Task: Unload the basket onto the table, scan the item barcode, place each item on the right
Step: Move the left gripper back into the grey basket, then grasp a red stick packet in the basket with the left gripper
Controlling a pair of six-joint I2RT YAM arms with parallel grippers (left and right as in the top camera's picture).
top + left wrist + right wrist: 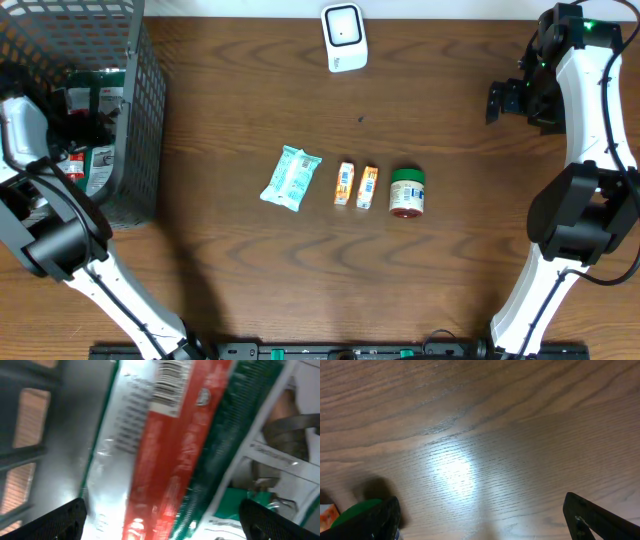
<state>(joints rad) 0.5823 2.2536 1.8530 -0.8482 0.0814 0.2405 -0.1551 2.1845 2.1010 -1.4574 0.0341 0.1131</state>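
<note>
While the left gripper hangs inside the grey plastic basket at the left edge of the brown wooden table, no item is in hand. Its jaws stand fully apart and hold nothing. Directly beneath them lies a red, green and silver foil packet. The packet fills the gap between the fingertips, and its printed barcode faces up toward the wrist camera. Whether the fingers touch the foil cannot be told.

The right gripper is likewise wide open and empty, above bare wood at the right side of the table.

The white barcode scanner stands at the far edge of the table, well apart from the basket. A teal pouch, two small orange cartons and a green-lidded jar lie in a row at mid-table. Whether these have been scanned cannot be determined.

Judged status: the packet is not yet grasped. Closing on it, lifting it clear of the basket and presenting its barcode to the scanner all remain.
</note>
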